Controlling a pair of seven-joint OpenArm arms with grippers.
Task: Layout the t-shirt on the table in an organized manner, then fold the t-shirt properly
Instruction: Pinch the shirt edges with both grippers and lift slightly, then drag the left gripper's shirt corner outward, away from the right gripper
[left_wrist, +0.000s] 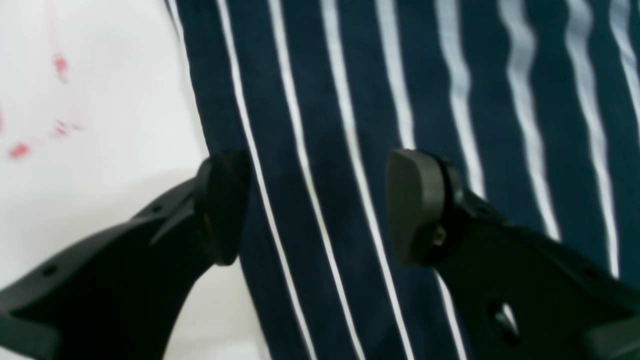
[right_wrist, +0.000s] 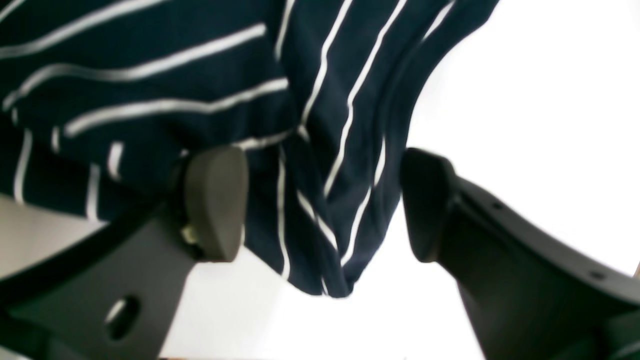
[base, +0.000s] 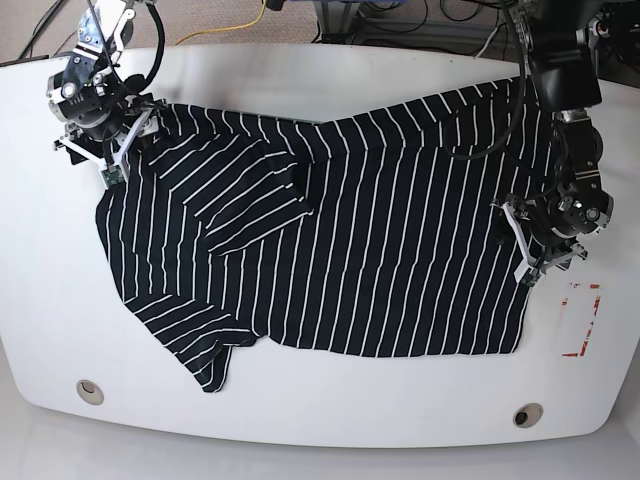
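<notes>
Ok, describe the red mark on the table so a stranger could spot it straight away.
Start from the white table and its black striped t-shirt. Past the shirt's edge near the left claw sits the red mark, a rectangular outline. It is the only coloured marking there.

This looks like a robotics lab or test bench rather than a home. A glossy white desk (base: 330, 415) with rounded corners carries two robot arms, one at each far corner, with bare brackets and exposed wiring. Loose black cables (base: 455, 25) and a yellow cable (base: 240, 30) trail across the floor behind the far edge. Two small round metal holes (base: 90, 391) sit in the near edge of the desk, and a red rectangular mark (base: 583, 320) is drawn on its surface near one arm, like a placement guide. The only domestic thing is a striped t-shirt (base: 400, 250) spread across the desk between the arms
</notes>
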